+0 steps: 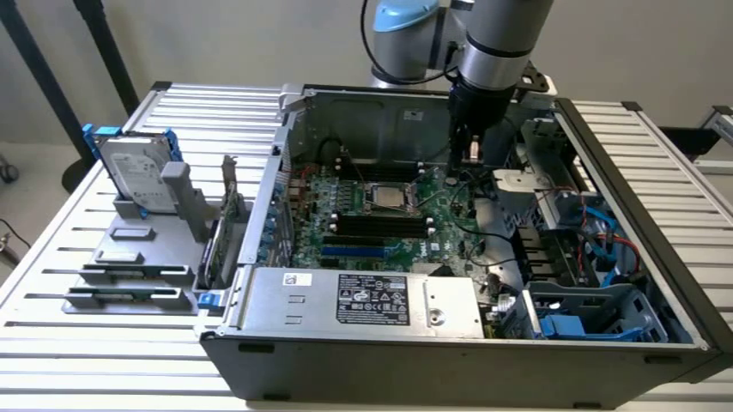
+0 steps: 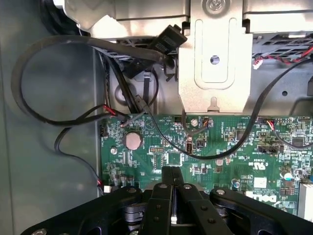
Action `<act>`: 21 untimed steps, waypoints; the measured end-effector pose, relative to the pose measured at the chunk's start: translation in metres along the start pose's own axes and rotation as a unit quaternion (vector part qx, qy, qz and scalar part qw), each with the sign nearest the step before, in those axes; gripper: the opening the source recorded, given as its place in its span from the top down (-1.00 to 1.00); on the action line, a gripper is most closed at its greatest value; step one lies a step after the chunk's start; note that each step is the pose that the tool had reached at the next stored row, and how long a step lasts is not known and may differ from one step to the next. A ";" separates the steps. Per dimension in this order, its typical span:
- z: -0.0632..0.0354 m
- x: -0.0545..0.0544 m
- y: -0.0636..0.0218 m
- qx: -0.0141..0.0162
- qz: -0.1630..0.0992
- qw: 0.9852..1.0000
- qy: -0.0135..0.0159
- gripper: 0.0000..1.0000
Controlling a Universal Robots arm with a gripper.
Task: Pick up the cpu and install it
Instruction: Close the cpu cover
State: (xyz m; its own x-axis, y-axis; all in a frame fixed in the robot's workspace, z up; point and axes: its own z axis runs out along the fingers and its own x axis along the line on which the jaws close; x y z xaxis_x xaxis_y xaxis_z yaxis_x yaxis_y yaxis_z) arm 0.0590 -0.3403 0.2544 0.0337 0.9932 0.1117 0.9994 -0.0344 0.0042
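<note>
The cpu (image 1: pixel 389 196), a small silver square, lies flat in the socket frame in the middle of the green motherboard (image 1: pixel 343 245) inside the open computer case. My gripper (image 1: pixel 471 166) hangs inside the case, above the board and toward the exterior view's right of the cpu, apart from it. In the wrist view my gripper (image 2: pixel 171 171) is shut, its black fingers (image 2: pixel 160 196) pressed together with nothing visible between them. They hover over the motherboard's edge (image 2: pixel 205 147).
A silver power supply (image 1: pixel 360 299) fills the case front. A hard drive with blue rails (image 1: pixel 136 176) stands in a grey rack (image 1: pixel 132 275) at the exterior view's left. Black cables (image 2: pixel 63 117) and a metal bracket (image 2: pixel 212 63) crowd the case wall near my gripper.
</note>
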 end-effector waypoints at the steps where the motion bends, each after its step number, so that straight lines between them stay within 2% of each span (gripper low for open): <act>1: 0.0018 0.000 0.0000 0.000 0.000 1.000 0.000 0.79; 7: 0.0105 -0.001 -0.0011 0.001 0.000 1.000 0.000 0.79; 8: 0.0104 -0.001 -0.0013 0.003 0.000 1.000 0.001 0.79; 10: 0.0104 -0.001 -0.0014 0.012 0.001 1.000 0.003 0.79; 13: 0.0095 -0.001 -0.0016 0.022 0.003 1.000 0.003 0.79; 17: 0.0085 -0.001 -0.0041 0.033 0.004 0.999 0.003 0.79; 21: 0.0074 -0.002 -0.0103 0.040 0.005 0.999 0.002 0.79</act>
State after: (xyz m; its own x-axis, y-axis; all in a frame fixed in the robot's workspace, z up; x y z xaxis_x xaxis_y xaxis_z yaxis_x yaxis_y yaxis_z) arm 0.0487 -0.3414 0.2467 0.0429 0.9923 0.1163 0.9965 -0.0342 -0.0760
